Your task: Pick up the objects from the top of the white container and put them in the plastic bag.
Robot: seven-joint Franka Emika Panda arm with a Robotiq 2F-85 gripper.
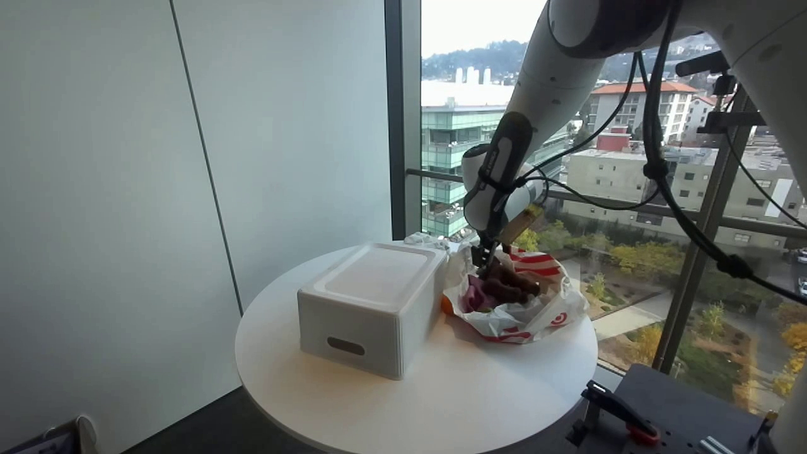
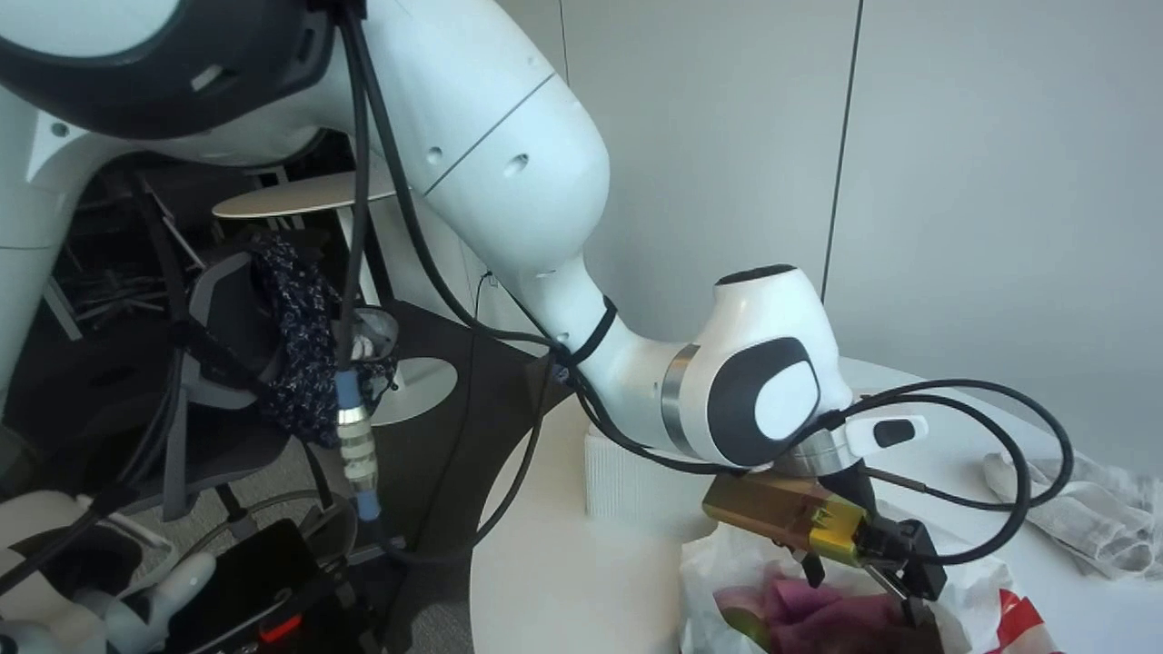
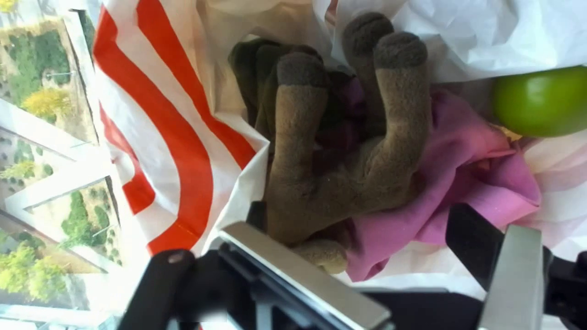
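Observation:
The white container (image 1: 359, 315) stands on the round table with its flat lid bare; part of it shows in an exterior view (image 2: 636, 481). The white plastic bag with red stripes (image 1: 533, 325) lies open beside it and also shows in the wrist view (image 3: 167, 137). In the bag are a brown plush toy (image 3: 344, 192), a pink cloth (image 3: 440, 183) and a shiny green round object (image 3: 543, 103). My gripper (image 3: 362, 229) is open over the bag's mouth, its fingers apart around part of the plush and cloth. In both exterior views the gripper (image 1: 484, 255) (image 2: 868, 590) is low at the bag.
A crumpled pale cloth (image 2: 1090, 518) lies on the round white table (image 1: 454, 397), behind the container. A window (image 1: 630, 252) stands behind the bag and a white wall (image 1: 284, 126) beside the table. Cables hang along the arm.

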